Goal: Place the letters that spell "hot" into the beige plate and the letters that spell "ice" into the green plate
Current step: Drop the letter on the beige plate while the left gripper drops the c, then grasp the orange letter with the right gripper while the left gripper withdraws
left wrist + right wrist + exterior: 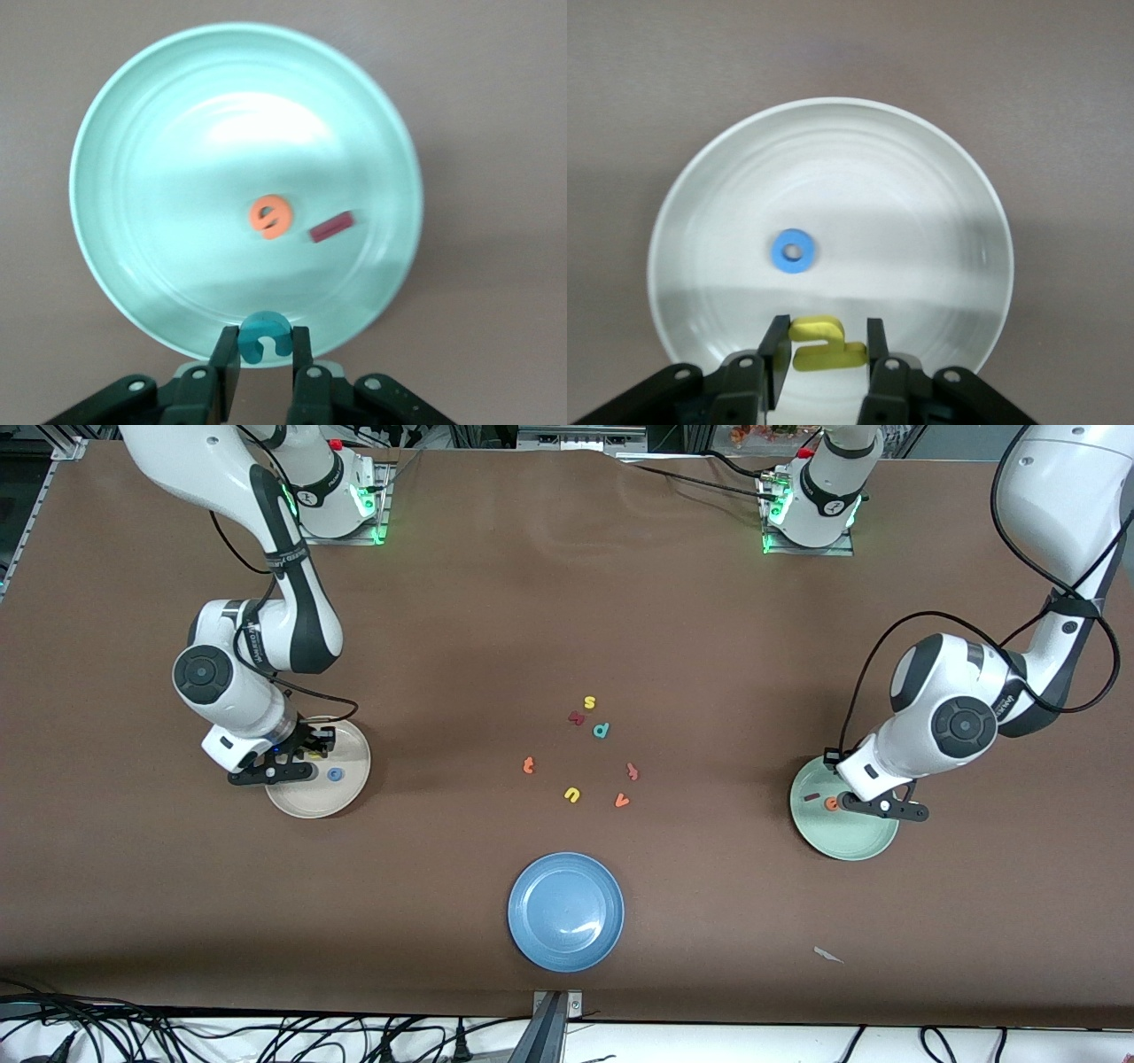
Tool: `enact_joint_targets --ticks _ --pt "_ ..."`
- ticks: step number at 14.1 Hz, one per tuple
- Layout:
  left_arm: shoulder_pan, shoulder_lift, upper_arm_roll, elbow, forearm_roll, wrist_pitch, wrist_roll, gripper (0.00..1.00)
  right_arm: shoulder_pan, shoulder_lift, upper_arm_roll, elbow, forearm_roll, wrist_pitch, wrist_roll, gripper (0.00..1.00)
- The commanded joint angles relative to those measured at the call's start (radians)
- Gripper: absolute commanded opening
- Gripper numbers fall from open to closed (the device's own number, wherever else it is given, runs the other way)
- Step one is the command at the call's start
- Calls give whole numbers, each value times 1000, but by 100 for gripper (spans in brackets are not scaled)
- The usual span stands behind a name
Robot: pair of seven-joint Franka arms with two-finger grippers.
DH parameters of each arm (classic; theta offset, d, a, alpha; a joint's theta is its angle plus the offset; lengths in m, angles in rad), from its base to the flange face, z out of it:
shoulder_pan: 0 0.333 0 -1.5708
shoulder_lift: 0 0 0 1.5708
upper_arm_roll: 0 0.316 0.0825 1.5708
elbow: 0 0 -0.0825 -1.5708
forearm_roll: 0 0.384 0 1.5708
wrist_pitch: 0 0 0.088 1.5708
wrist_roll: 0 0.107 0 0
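Note:
My right gripper (pixel 825 338) is shut on the yellow h (pixel 824 357), low over the beige plate (pixel 347 797) at the right arm's end of the table. A blue o (pixel 793 251) lies in that plate. Over the rim of the green plate (pixel 852 841), at the left arm's end, my left gripper (pixel 265 342) is shut on the teal c (pixel 263 329). Inside the green plate lie the orange e (pixel 270 216) and the dark red i (pixel 331 227). The orange t (pixel 529 764) lies on the table among the loose letters in the middle.
Loose letters in the table's middle: yellow s (pixel 590 702), a dark red one (pixel 576 716), teal p (pixel 601 731), an orange one (pixel 633 771), yellow u (pixel 571 794), orange v (pixel 622 801). A blue plate (pixel 565 911) sits nearer the front camera.

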Motion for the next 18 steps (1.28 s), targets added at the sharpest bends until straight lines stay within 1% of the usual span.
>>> enact_joint_targets --ticks 1,2,3,5,6,7,8,9,11,12,13,14,15,17,18 --pt "-13 49 10 49 47 -9 14 60 2 -2 10 -2 79 16 -22 98" --pt "-13 48 10 51 41 -9 13 100 3 -9 16 2 116 -1 -23 100" --pt "-14 46 10 54 38 -12 11 100 6 -11 22 19 138 -21 -16 100" --pt "-19 31 0 65 32 -20 8 100 18 -11 58 50 142 -47 78 100" --pt "-23 8 -20 69 29 -41 8 100 21 -11 87 63 142 -48 136 100" --pt "-23 -14 -58 75 27 -84 5 100 25 -11 117 76 142 -47 200 100" --pt "-19 -33 -107 109 26 -145 2 100 37 0 140 99 141 -48 272 100" --pt "-20 -50 -150 155 26 -237 2 100 64 13 148 122 138 -47 341 100" --pt "-23 -54 -245 294 26 -454 1 100 133 69 148 186 138 -48 467 100" --pt "-23 -54 -302 383 26 -559 -2 100 161 96 148 220 135 -48 528 100" --pt "-25 -54 -331 460 23 -631 -1 100 181 124 148 253 132 -47 575 100" --pt "-23 -54 -345 513 2 -703 -1 100 199 156 148 290 133 -48 612 100" --pt "-23 -54 -348 550 -15 -747 -1 100 215 191 148 335 133 -48 650 100" --pt "-16 -70 -353 581 -46 -787 -1 100 247 254 150 410 130 -48 690 100" --pt "-14 -96 -350 598 -52 -802 1 100 262 280 150 447 139 -61 693 100"
